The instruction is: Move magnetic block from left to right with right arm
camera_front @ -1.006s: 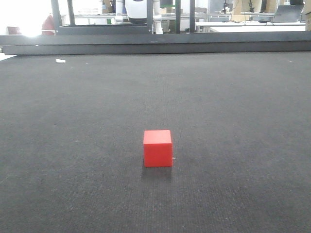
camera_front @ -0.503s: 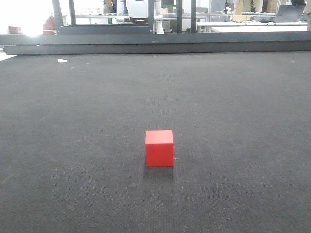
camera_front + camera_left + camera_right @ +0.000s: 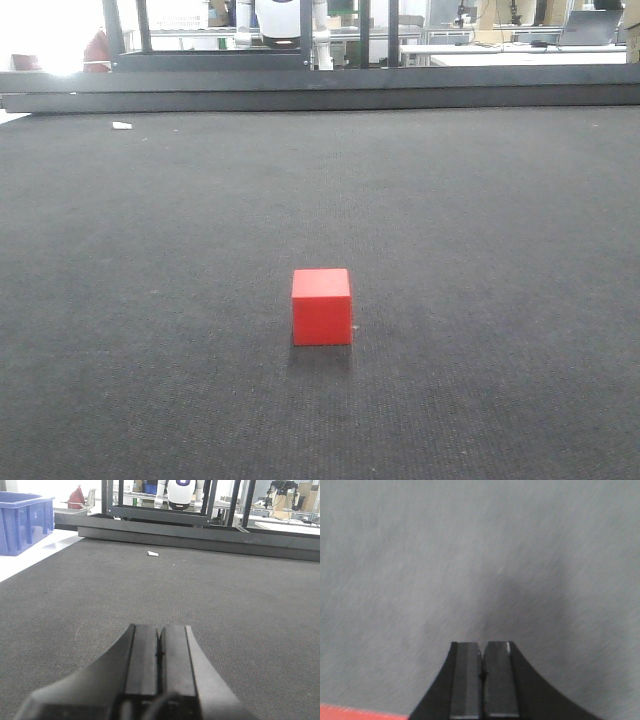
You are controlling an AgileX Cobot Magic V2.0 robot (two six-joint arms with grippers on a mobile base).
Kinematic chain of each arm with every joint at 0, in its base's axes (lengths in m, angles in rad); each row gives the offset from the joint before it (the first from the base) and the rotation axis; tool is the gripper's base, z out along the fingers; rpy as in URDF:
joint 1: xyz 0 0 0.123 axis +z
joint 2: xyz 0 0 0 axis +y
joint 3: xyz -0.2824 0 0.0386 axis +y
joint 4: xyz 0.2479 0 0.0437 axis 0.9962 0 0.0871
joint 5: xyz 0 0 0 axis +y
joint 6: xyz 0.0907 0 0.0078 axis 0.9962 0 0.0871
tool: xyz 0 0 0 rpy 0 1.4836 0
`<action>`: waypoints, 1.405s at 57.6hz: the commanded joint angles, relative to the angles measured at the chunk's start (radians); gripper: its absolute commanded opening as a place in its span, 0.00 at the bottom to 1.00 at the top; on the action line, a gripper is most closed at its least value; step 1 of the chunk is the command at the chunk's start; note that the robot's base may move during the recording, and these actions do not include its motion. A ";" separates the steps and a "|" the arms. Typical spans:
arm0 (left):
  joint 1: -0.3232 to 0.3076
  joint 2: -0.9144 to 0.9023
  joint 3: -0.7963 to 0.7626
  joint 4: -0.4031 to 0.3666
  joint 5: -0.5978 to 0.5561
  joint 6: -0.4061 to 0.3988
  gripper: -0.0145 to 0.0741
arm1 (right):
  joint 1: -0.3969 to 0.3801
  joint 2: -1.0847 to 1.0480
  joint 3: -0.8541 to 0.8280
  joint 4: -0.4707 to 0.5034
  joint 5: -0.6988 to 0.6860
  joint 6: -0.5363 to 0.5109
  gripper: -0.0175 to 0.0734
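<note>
Robotics lab: white humanoid robot [image 3: 179, 491], black metal frames [image 3: 150, 514], blue crate [image 3: 22, 522].

A dark grey, coarse-woven mat [image 3: 480, 220] covered the work surface from the near edge to a dark rail [image 3: 320, 90] along its far side. The magnetic block [image 3: 321, 306], a small bright-red cube, sat flat on the mat near its middle, well apart from a small white scrap [image 3: 122, 125] lying far left, close to the rail.
</note>
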 commanded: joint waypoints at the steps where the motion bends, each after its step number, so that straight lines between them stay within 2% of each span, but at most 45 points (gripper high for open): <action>1: 0.001 -0.010 0.007 -0.007 -0.092 -0.004 0.03 | 0.054 0.087 -0.088 -0.013 -0.008 0.090 0.26; 12: 0.001 -0.010 0.007 -0.007 -0.092 -0.004 0.03 | 0.202 0.261 -0.202 -0.088 0.012 0.339 0.26; 16: 0.001 -0.010 0.007 -0.007 -0.092 -0.004 0.03 | 0.247 0.332 -0.244 -0.101 0.031 0.446 0.29; 21: 0.001 -0.010 0.007 -0.007 -0.092 -0.004 0.03 | 0.315 0.419 -0.307 -0.128 0.080 0.545 0.44; 31: 0.001 -0.010 0.007 -0.007 -0.092 -0.004 0.03 | 0.416 0.580 -0.449 -0.160 0.169 0.551 0.90; 55: 0.001 -0.010 0.007 -0.007 -0.092 -0.004 0.03 | 0.613 0.877 -0.774 -0.145 0.246 0.594 0.88; 67: 0.001 -0.010 0.007 -0.007 -0.092 -0.004 0.03 | 0.677 0.991 -0.908 -0.140 0.295 0.666 0.88; 81: 0.001 -0.010 0.007 -0.007 -0.092 -0.004 0.03 | 0.729 1.096 -1.030 -0.137 0.308 0.691 0.88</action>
